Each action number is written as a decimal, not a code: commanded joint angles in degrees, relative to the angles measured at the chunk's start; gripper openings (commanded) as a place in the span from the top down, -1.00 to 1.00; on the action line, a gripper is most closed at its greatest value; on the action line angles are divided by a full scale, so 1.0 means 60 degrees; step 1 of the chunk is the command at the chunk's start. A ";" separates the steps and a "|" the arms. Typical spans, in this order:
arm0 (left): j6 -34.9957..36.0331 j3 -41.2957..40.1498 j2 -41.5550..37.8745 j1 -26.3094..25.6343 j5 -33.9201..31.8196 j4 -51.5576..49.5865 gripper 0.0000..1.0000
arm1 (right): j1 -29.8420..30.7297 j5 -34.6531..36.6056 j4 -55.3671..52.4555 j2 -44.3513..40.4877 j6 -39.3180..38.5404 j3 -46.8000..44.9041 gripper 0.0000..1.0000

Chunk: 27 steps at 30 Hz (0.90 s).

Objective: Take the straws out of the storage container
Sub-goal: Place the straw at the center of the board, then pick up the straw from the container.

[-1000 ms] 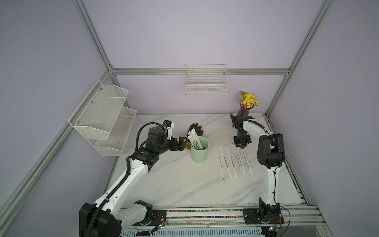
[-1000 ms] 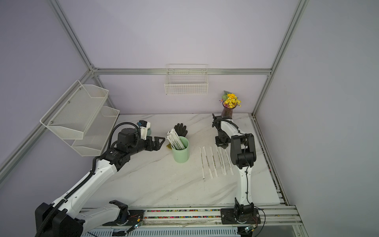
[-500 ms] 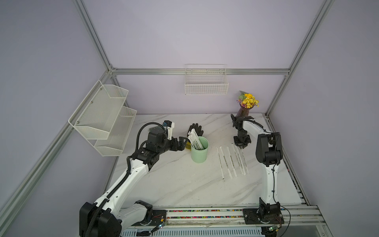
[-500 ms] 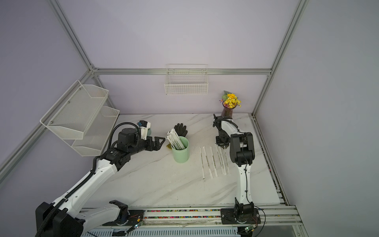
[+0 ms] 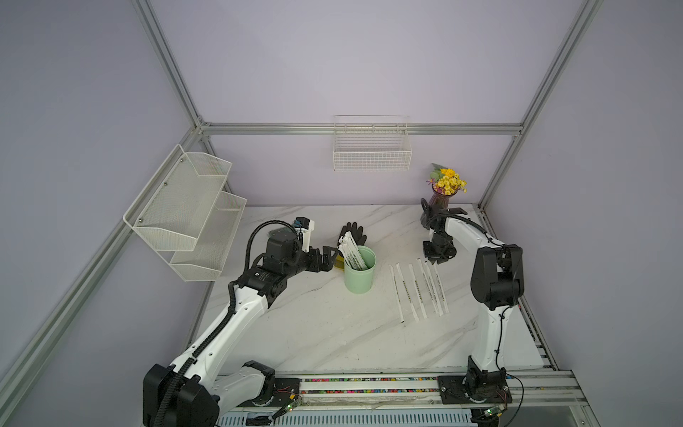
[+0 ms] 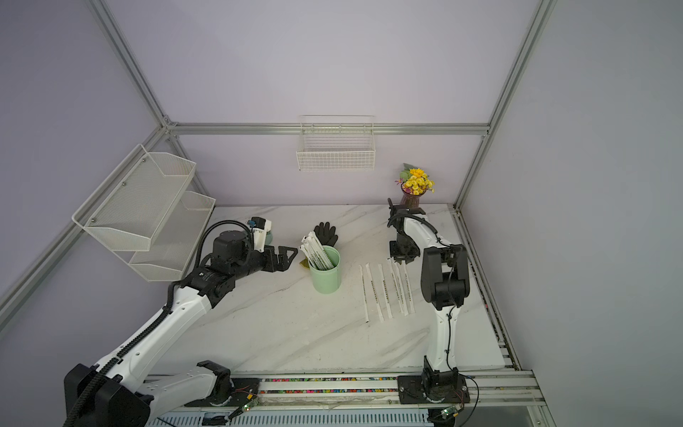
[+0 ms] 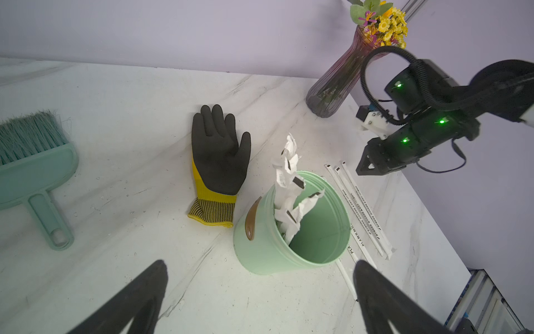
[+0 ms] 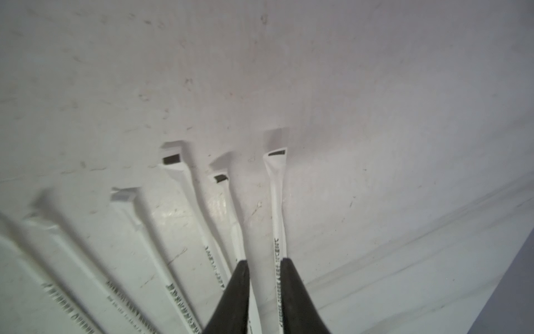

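Observation:
The storage container, a mint-green cup (image 5: 360, 277) (image 6: 325, 279) (image 7: 260, 248), stands upright mid-table with a bundle of white wrapped straws (image 5: 353, 251) (image 6: 318, 251) (image 7: 289, 179) leaning out of it. Several more straws (image 5: 417, 288) (image 6: 386, 288) (image 7: 358, 214) lie side by side on the table right of the cup. My left gripper (image 5: 330, 258) (image 6: 292, 257) (image 7: 260, 292) hovers wide open just left of the cup, holding nothing. My right gripper (image 5: 436, 258) (image 6: 403, 258) (image 8: 265, 261) is down at the far end of the row, jaws slightly apart astride the rightmost straw (image 8: 276, 202), which lies on the table.
A black and yellow glove (image 5: 353, 233) (image 7: 216, 156) lies behind the cup. A vase of yellow flowers (image 5: 443, 196) stands at the back right, close to the right arm. A mint brush (image 7: 31, 162) lies far left. A mesh shelf rack (image 5: 184, 214) and wire basket (image 5: 371, 151) hang on the walls.
The right gripper's jaws have parted a little around the rightmost straw, and the right arm's elbow has shifted slightly right. The left arm has stayed still.

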 commanded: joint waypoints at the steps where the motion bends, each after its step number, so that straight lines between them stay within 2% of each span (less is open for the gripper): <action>1: 0.0050 -0.0103 -0.0285 -0.0041 -0.0116 0.0274 -0.98 | 0.0353 -0.1114 0.1320 -0.1882 0.0210 -0.0720 0.52; 6: -0.0004 -0.0045 -0.0338 -0.0041 -0.0154 0.0216 -0.98 | 0.1689 -0.1042 0.2580 -0.3697 0.0489 -0.1641 0.51; 11: -0.0049 -0.0028 -0.0460 -0.0041 -0.0367 0.0133 -0.99 | 0.3190 -0.1350 0.3933 -0.4549 0.0924 -0.1836 0.48; 18: -0.0136 0.0058 -0.0455 -0.0042 -0.0721 -0.0062 -0.99 | 0.4490 -0.1374 0.4528 -0.3473 0.0311 -0.1268 0.47; 27: -0.0109 0.0046 -0.0439 -0.0041 -0.0709 -0.0103 -0.99 | 0.4921 -0.1732 0.5371 -0.2536 -0.0143 -0.1211 0.45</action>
